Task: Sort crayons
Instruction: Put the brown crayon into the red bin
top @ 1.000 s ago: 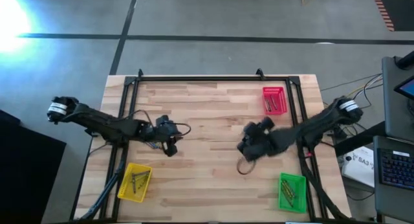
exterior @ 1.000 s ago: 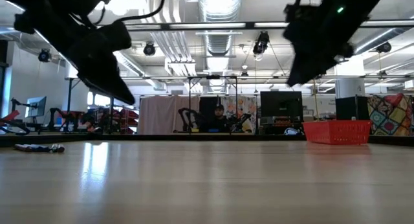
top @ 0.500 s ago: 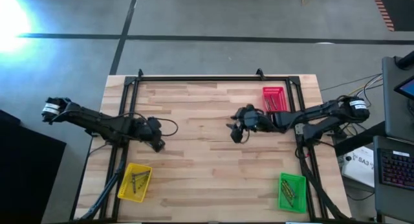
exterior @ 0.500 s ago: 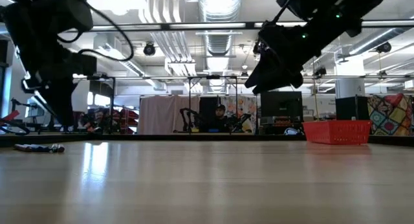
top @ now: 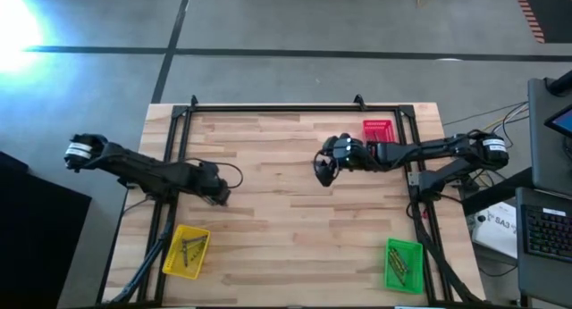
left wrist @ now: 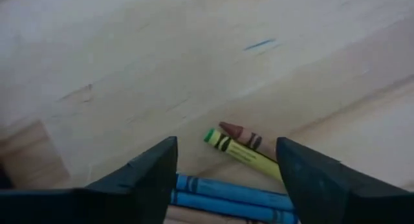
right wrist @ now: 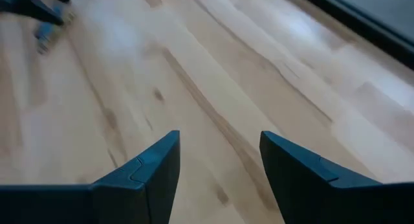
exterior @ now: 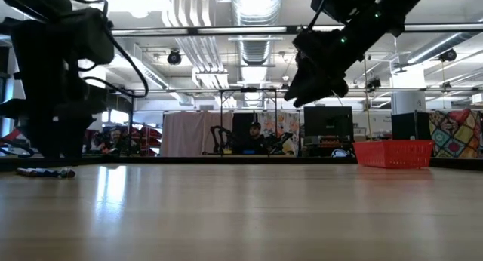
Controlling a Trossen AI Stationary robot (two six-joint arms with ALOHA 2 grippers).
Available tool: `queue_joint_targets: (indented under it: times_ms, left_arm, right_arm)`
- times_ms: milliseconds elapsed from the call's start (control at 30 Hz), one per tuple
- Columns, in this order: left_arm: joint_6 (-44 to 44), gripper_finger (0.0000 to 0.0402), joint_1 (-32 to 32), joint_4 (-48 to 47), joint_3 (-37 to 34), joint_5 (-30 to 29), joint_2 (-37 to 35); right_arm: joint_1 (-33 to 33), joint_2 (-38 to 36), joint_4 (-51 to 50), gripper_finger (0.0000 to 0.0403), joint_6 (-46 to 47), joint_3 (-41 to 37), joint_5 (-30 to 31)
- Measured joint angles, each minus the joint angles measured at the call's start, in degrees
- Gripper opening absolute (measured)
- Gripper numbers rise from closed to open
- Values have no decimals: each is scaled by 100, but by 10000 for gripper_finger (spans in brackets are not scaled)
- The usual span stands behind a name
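A: Crayons [left wrist: 242, 153] lie loose on the table's [top: 295, 220] left side, under the left gripper [left wrist: 226, 179], fingers apart, empty.

B: Reaching, I'd judge; next, close on one. Right gripper [right wrist: 217, 172] gapes mid-table.

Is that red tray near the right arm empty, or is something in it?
Not empty. From above, the red tray holds a few thin crayons inside its walls.

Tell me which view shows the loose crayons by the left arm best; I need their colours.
The left wrist view: between the open left tool lie a brown crayon, a yellow-green crayon and blue crayons. The low view shows only a small dark cluster at the table's edge; in the high view the arm hides them.
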Motion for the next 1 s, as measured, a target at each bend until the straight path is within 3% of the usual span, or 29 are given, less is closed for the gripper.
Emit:
queue_joint_targets:
  times_ms: [267,500,667,1000]
  left_arm:
    - [70,265,20,423,9,26,677]
    - [628,242,26,739,252,-6,976]
    - [2027,217,15,789,683,79,1011]
    - [4958,190,17,-327,1703,-7,1018]
  right_arm:
    - [-4,68,-131,203,4,26,48]
    - [-4,76,-120,203,103,50,50]
    - [-3,76,-126,203,114,48,50]
    - [-2,79,-126,203,178,44,50]
